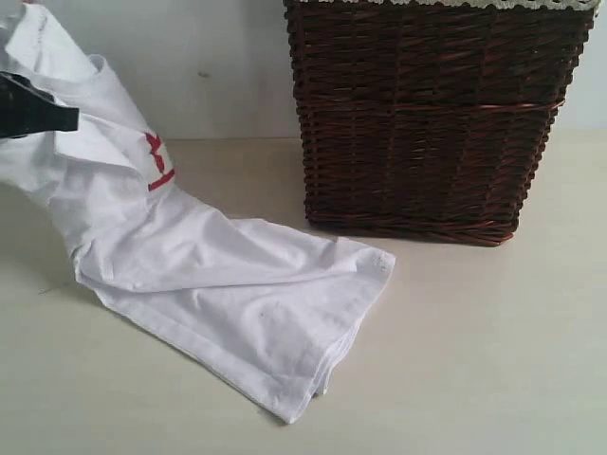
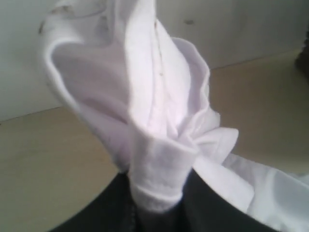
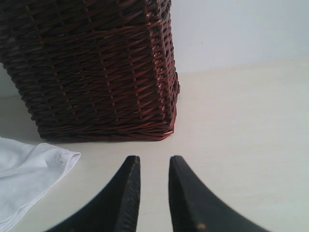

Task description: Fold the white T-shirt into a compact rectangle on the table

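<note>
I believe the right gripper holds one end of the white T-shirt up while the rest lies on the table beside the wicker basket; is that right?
No: the left gripper holds the white T-shirt up, as the left wrist view shows; the right gripper is empty. The rest does lie on the table beside the wicker basket.

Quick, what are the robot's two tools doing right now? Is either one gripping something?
Left tool: closed on a bunched part of the white T-shirt.
Right tool: slightly open, holding nothing.
</note>
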You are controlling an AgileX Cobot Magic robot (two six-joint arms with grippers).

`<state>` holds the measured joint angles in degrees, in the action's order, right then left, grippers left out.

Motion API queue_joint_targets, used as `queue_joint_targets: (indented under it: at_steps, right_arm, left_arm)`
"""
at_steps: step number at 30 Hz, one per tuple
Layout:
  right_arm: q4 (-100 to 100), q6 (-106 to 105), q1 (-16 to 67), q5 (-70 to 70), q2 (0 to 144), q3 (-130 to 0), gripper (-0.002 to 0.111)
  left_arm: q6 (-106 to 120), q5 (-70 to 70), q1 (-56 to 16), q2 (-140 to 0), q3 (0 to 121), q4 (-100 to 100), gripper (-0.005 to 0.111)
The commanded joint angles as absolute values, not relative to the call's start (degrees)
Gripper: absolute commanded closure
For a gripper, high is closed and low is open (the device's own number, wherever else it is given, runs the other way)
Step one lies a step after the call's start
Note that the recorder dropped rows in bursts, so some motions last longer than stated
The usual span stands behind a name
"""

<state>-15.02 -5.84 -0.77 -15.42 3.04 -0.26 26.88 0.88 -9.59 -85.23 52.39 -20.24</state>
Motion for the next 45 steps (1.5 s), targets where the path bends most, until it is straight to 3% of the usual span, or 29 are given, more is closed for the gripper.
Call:
queue_joint_targets:
  at_steps: [1,11,21,42,45]
  right_arm:
    - [-15.0,-5.9,-0.7,-15.1,2.7,0.0,0.087]
    - [-15.0,-5.9,-0.7,-15.1,2.7,0.0,0.087]
    - [-15.0,-5.9,-0.7,-15.1,2.7,0.0,0.087]
    - [-15.0,-5.9,-0.7,-15.1,2.7,0.0,0.087]
    - [-15.0,-5.9,-0.7,-15.1,2.7,0.0,0.087]
  left_arm:
    - [26.8,1.1,-15.2,-84.7,52.8,-20.1,0.107]
    - [22.6,2.6,-31.1,-87.2,52.5,-20.4,0.107]
    - [21.8,-2.8,-41.5,-96.3,52.5,-22.0,0.107]
    - [21.7,1.3,-56.7,-99.1,52.5,-22.0,0.106]
    - [21.7,3.5,-57.9,-100.5,52.5,-22.3,0.099]
